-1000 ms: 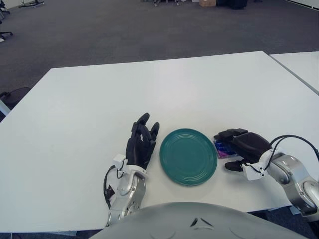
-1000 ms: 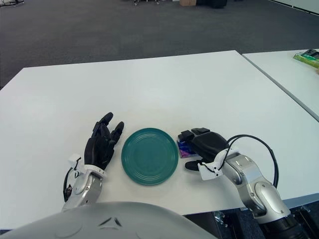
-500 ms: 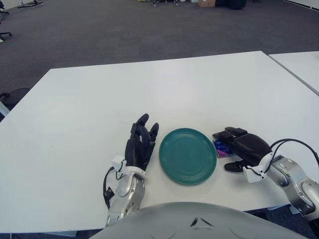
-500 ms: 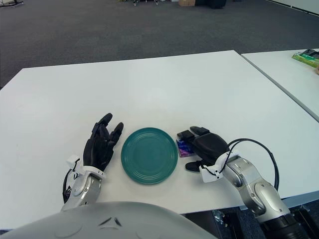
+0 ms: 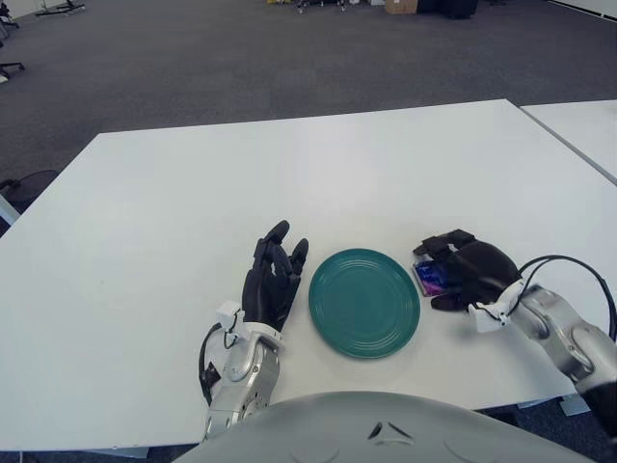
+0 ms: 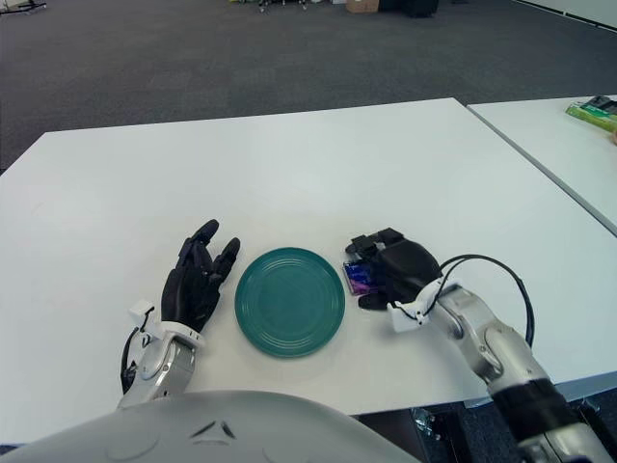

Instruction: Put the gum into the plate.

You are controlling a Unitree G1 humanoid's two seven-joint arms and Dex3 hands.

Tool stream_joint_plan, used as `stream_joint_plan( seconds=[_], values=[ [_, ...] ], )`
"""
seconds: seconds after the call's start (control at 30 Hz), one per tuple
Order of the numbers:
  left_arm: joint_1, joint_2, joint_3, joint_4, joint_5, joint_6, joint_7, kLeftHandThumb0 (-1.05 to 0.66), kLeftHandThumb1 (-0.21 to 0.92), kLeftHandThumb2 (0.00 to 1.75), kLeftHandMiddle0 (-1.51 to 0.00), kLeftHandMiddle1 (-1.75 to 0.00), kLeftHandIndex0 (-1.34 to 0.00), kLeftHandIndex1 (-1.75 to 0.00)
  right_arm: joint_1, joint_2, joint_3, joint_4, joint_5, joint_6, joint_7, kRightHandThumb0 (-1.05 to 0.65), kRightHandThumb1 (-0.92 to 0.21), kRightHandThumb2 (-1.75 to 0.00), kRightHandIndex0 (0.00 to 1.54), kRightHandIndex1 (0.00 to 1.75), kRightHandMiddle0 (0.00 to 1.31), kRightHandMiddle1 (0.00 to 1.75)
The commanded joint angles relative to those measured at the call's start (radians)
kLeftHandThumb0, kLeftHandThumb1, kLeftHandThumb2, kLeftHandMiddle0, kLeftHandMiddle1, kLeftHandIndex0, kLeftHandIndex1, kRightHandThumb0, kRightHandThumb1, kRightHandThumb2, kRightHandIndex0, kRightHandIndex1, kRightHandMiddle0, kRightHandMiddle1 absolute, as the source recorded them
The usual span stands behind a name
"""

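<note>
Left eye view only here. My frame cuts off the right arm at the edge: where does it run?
Observer: In the right eye view the whole forearm shows. It comes up over the table's near edge, right of the plate, to the right hand covering the gum.
Operator: Anything on the neighbouring table?
Observer: Yes, a green packet at the picture's right edge, outside your frame.

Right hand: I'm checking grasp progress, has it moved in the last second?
Yes. The right hand drew up-table along the round teal plate rim, curling over the purple gum pack.
</note>
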Motion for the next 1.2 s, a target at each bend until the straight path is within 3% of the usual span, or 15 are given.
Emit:
stream_joint_plan(
  seconds=[0.0, 0.2, 0.4, 0.8, 1.17],
  values=[
    [-0.005, -0.02, 0.009, -0.026, 0.02, 0.016, -0.003, -0.71, 0.92, 0.79, -0.51, -0.01, -0.07, -0.8, -0.012, -0.009, 0.084, 0.223, -0.073, 0.017, 0.001, -0.41, -0.78, -0.63, 0.61, 1.69, 0.35, 1.61],
    [0.001, -0.025, 0.01, -0.036, 0.03, 0.023, 0.004, -0.71, 0.92, 0.79, -0.51, 0.0, -0.07, -0.8, -0.035, -0.011, 0.113, 0.263, -0.066, 0.025, -0.042, -0.4, -0.67, -0.85, 0.66, 1.74, 0.37, 1.72],
    [0.008, -0.034, 0.013, -0.045, 0.036, 0.033, 0.007, -0.72, 0.92, 0.78, -0.5, 0.0, -0.07, -0.81, -0.049, -0.009, 0.126, 0.308, -0.047, 0.038, -0.091, -0.4, -0.63, -0.91, 0.68, 1.75, 0.38, 1.74],
    [0.014, -0.039, 0.015, -0.052, 0.042, 0.041, 0.004, -0.72, 0.92, 0.79, -0.47, 0.0, -0.05, -0.81, -0.057, -0.026, 0.14, 0.354, -0.005, 0.016, -0.131, -0.39, -0.66, -0.87, 0.72, 1.75, 0.36, 1.75],
    [0.012, -0.039, 0.019, -0.05, 0.047, 0.042, -0.002, -0.72, 0.92, 0.8, -0.47, 0.0, -0.04, -0.81, 0.0, -0.099, 0.097, 0.208, 0.053, -0.002, -0.096, -0.37, -0.78, -0.71, 0.78, 1.75, 0.29, 1.75]
  ],
)
